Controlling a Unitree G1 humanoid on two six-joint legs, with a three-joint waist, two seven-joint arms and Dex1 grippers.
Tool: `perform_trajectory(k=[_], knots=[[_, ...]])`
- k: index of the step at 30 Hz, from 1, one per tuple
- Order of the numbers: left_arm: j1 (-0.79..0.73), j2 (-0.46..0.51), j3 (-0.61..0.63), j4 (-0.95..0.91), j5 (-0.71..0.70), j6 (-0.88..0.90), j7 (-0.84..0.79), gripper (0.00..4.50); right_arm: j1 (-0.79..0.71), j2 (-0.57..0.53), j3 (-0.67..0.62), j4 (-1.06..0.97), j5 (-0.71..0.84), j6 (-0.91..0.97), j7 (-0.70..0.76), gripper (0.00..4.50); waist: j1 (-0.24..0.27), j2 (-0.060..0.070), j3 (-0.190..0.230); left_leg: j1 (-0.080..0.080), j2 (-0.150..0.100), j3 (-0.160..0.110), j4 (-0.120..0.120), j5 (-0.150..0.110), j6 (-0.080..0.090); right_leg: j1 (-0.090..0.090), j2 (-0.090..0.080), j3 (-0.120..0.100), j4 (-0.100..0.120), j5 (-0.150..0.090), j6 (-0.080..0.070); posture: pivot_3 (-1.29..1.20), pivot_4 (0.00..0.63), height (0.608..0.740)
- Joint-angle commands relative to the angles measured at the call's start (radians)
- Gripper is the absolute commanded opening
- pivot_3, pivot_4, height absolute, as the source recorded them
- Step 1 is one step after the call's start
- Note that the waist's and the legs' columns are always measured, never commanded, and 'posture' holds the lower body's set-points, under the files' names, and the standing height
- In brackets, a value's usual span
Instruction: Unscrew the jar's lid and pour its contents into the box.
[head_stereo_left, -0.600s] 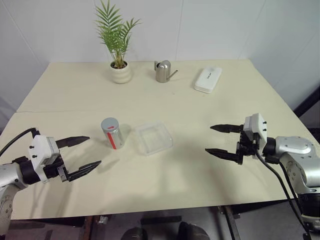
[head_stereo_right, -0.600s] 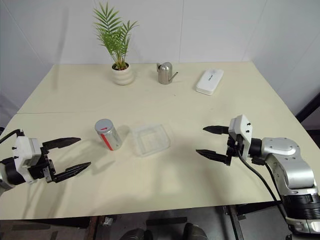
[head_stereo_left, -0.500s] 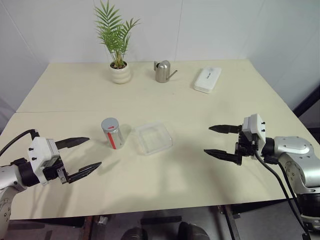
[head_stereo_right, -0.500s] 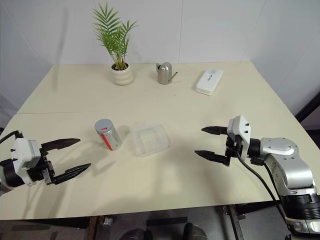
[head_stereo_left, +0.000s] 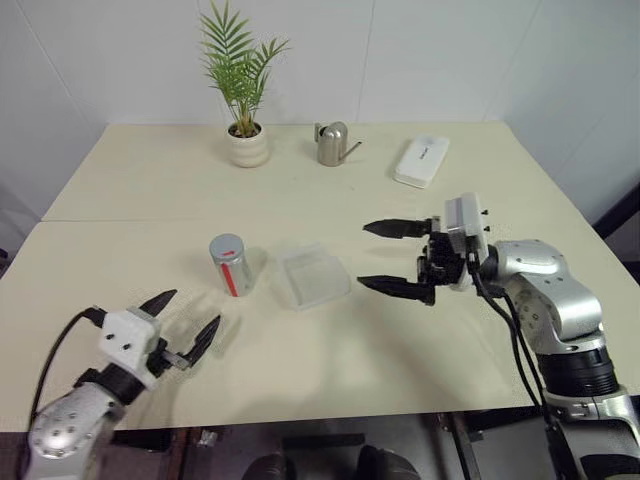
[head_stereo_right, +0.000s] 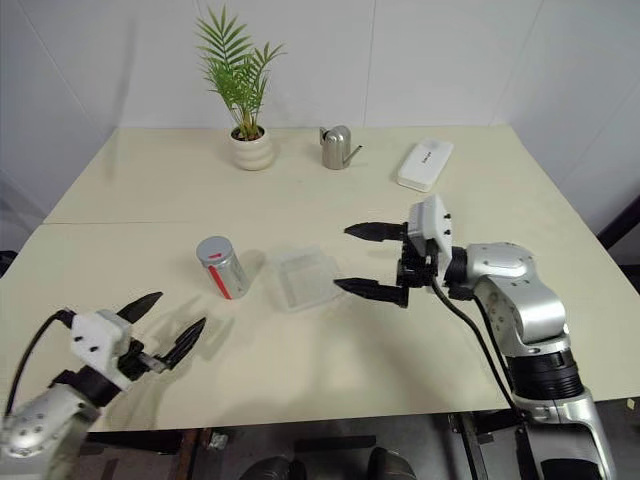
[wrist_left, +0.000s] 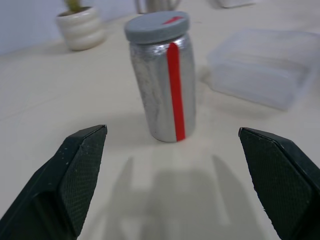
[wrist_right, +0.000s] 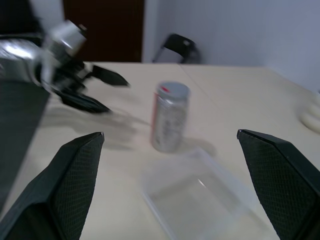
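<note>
The jar, silvery with a red stripe, stands upright on the table left of centre with its grey lid screwed on, so the contents are hidden inside. Just right of it lies the clear box. My left gripper is open near the front edge, short of the jar and pointing at it; in the left wrist view the jar stands between and beyond the open fingers. My right gripper is open, hovering just right of the box and pointing left.
Along the far side of the table stand a potted palm, a shiny watering can and a white oblong case. The table's front edge runs just behind my left gripper.
My right gripper has swung left from the table's right side to just beside the box. My left gripper has turned to point at the jar. Jar and box have not moved.
</note>
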Motion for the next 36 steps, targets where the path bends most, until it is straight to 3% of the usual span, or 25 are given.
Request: perform_trajectory(k=[1,6,14,34,36], knots=[[-0.043,-0.035,-0.041,-0.040,0.076,0.022,0.110,4.49,-0.020,0.020,-0.009,-0.035,0.015,-0.013,-0.007,4.50,0.001,0.000,0.000,0.000,0.000,0.000,0.000,0.000,0.000,0.000,0.000,0.000,0.000,0.000,0.000,0.00,0.150,0.740],[-0.157,-0.122,-0.135,-0.021,0.107,0.110,0.210,4.49,-0.025,0.034,0.017,-0.038,0.000,-0.021,0.006,4.50,0.002,-0.001,-0.001,0.000,0.000,0.000,0.000,0.000,0.000,0.000,0.000,0.000,0.001,0.000,0.000,0.00,0.150,0.740],[-0.206,-0.145,-0.236,-0.008,0.218,0.143,0.286,4.49,0.000,0.063,0.044,-0.131,0.027,0.021,-0.027,4.50,-0.007,-0.001,-0.001,0.000,0.000,0.001,0.000,0.000,0.000,0.000,0.001,0.000,0.000,0.000,0.000,0.00,0.150,0.740],[-0.396,-0.172,-0.241,0.289,0.297,0.006,0.393,4.49,0.055,0.045,0.030,-0.183,0.026,0.074,-0.102,4.50,-0.005,-0.001,-0.001,-0.001,0.000,0.000,0.000,0.000,0.000,0.000,0.000,-0.001,0.000,0.000,0.000,0.00,0.150,0.740],[-0.400,-0.174,-0.237,0.303,0.294,-0.009,0.394,4.08,0.057,0.052,0.033,-0.176,0.023,0.071,-0.106,4.50,-0.004,-0.001,-0.001,-0.001,0.000,0.000,0.000,0.000,0.000,0.000,0.000,-0.001,0.000,0.000,0.000,0.00,0.150,0.740]])
